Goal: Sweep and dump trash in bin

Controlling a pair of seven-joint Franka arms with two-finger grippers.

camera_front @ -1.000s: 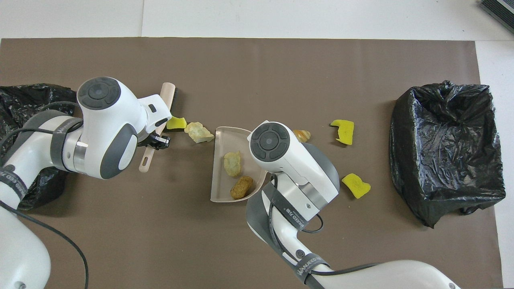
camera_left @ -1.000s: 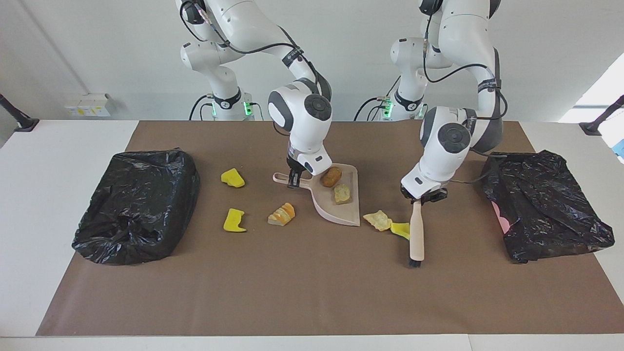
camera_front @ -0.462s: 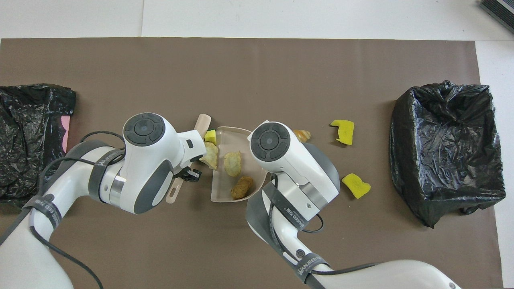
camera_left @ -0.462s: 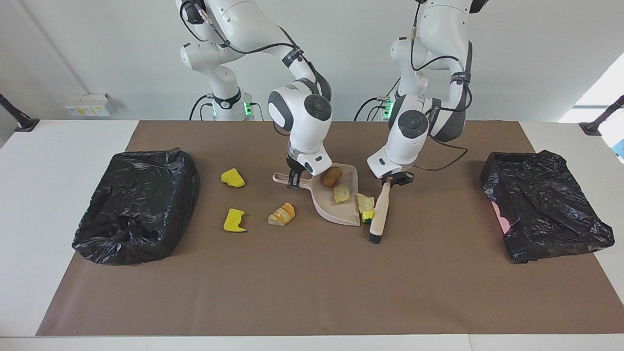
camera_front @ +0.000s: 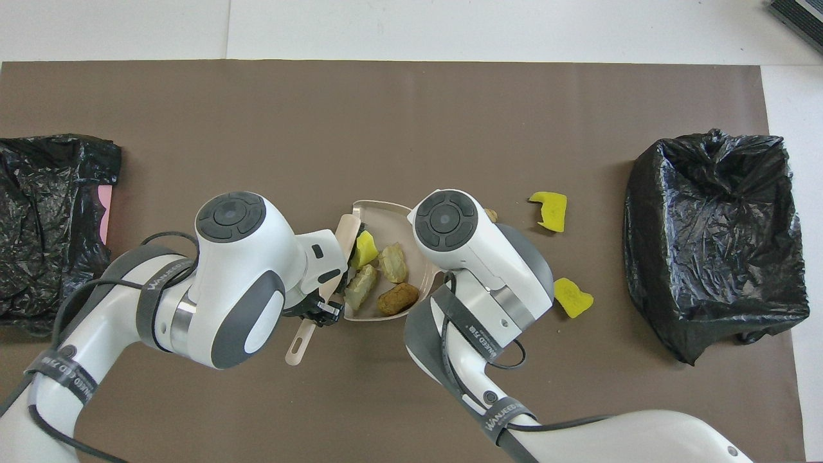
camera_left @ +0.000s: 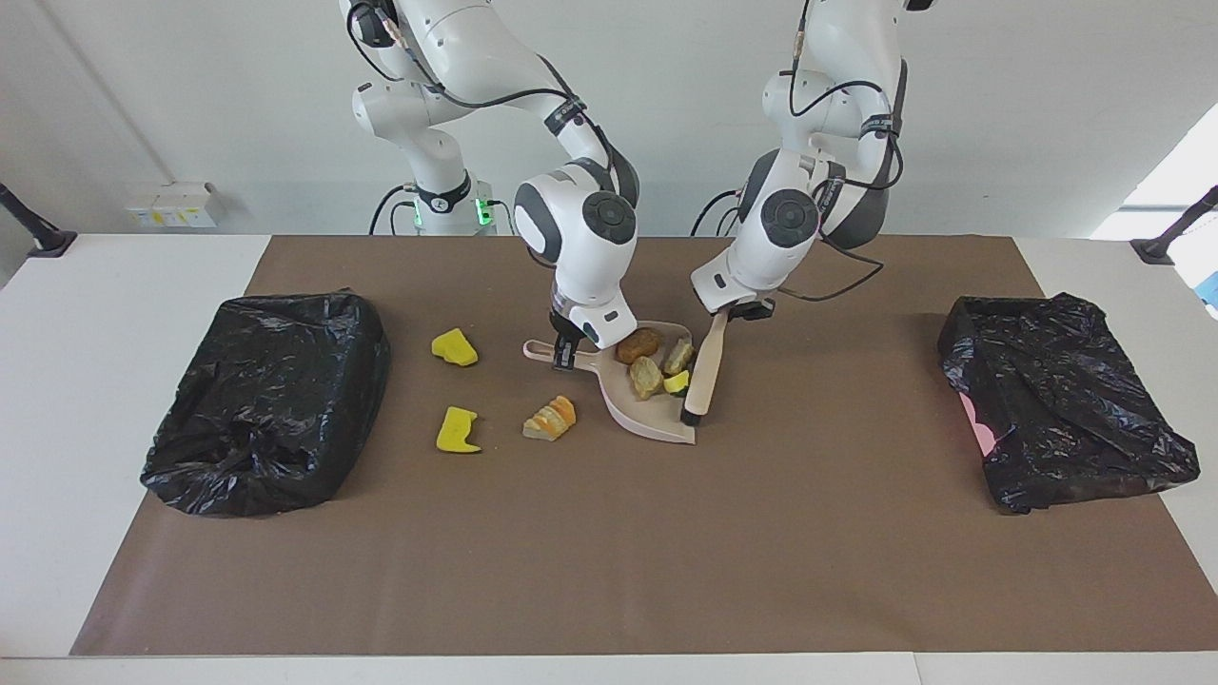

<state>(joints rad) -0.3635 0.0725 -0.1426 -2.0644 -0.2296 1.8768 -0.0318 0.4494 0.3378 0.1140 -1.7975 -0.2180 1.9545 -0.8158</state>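
Note:
My right gripper (camera_left: 563,354) is shut on the handle of a beige dustpan (camera_left: 657,423) at mid-table; in the overhead view its wrist hides it. In the pan (camera_front: 379,207) lie a brown lump (camera_left: 638,344), two tan pieces (camera_left: 647,376) and a yellow chunk (camera_left: 677,382). My left gripper (camera_left: 740,310) is shut on a beige brush (camera_left: 704,366), whose bristles stand at the pan's mouth beside the yellow chunk (camera_front: 365,247). Loose trash on the mat: two yellow chunks (camera_left: 454,347) (camera_left: 457,430) and an orange bread piece (camera_left: 552,419).
A bin lined with a black bag (camera_left: 266,400) stands toward the right arm's end of the table, and another (camera_left: 1066,400) toward the left arm's end. A brown mat (camera_left: 609,552) covers the table.
My left gripper has dragged the brush across toward the dustpan, pushing a tan piece and a yellow chunk into it. The right gripper has shifted the pan slightly.

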